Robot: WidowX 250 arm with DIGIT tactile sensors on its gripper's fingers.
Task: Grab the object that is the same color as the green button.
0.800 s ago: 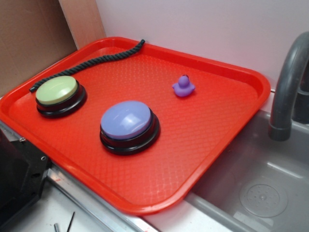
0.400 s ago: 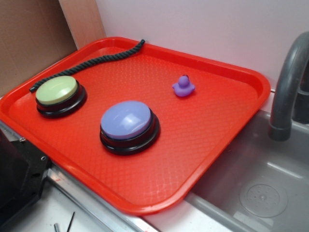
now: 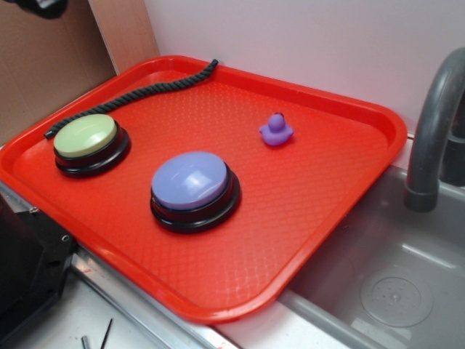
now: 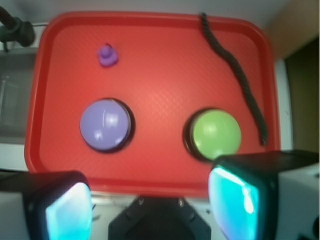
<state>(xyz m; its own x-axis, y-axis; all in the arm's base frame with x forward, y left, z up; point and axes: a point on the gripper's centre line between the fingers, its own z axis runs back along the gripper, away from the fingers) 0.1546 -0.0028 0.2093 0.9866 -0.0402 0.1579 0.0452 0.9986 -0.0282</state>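
Observation:
A long, twisted, very dark green rope [image 3: 131, 93] [image 4: 237, 75] lies along the back left rim of the red tray [image 3: 312, 211] [image 4: 160, 60]. Close beside its near end sits the green button [image 3: 86, 136] [image 4: 216, 133], pale yellow-green on a black base. My gripper [image 4: 150, 202] hangs high above the tray's front edge, open, with nothing between its teal pads [image 4: 232, 197]. In the exterior view only a dark bit of the gripper [image 3: 40, 6] shows at the top left corner.
A lavender-blue button [image 3: 192, 182] [image 4: 105, 124] stands mid-tray and a small purple duck [image 3: 276, 129] [image 4: 107, 55] sits farther back. A grey sink [image 3: 392, 283] with a faucet [image 3: 432, 131] lies to the right. Cardboard [image 3: 43, 65] stands behind the tray's left.
A dark part of the gripper has come into the exterior view at the top left corner. Nothing on the tray has moved.

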